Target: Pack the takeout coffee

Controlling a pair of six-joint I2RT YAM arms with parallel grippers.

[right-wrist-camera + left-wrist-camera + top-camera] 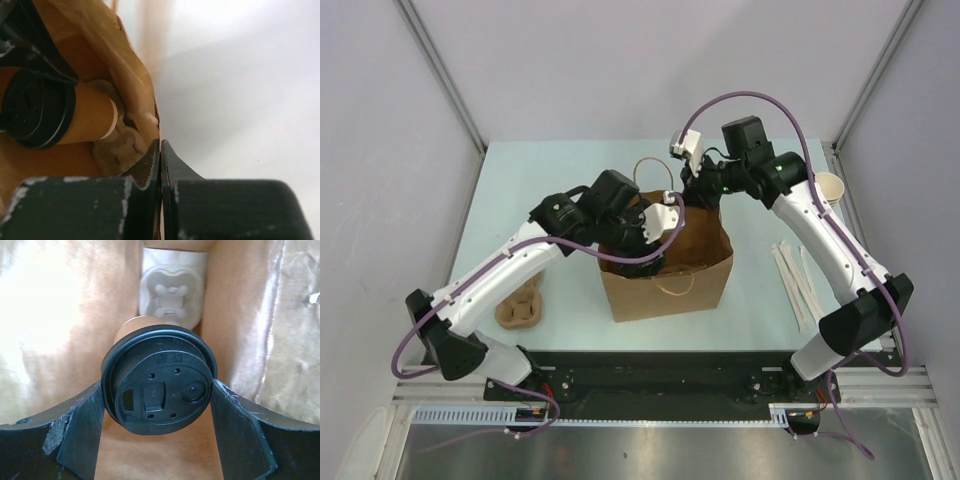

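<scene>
The top camera sits high above and behind the arm bases point(515, 378). It looks steeply down and forward over the whole tabletop point(550, 170), from far enough back to take in the brown paper bag point(670, 285) at centre. The left wrist camera is down inside that bag, facing its floor between the left fingers point(82, 425), very near the takeout coffee point(159, 377). The right wrist camera looks along the right fingers point(145, 170) at the bag's rim, close up, with the bag interior on its left. Both wrist views share the coffee and the moulded pulp carrier point(170, 295) beyond it; all three share the bag.
</scene>
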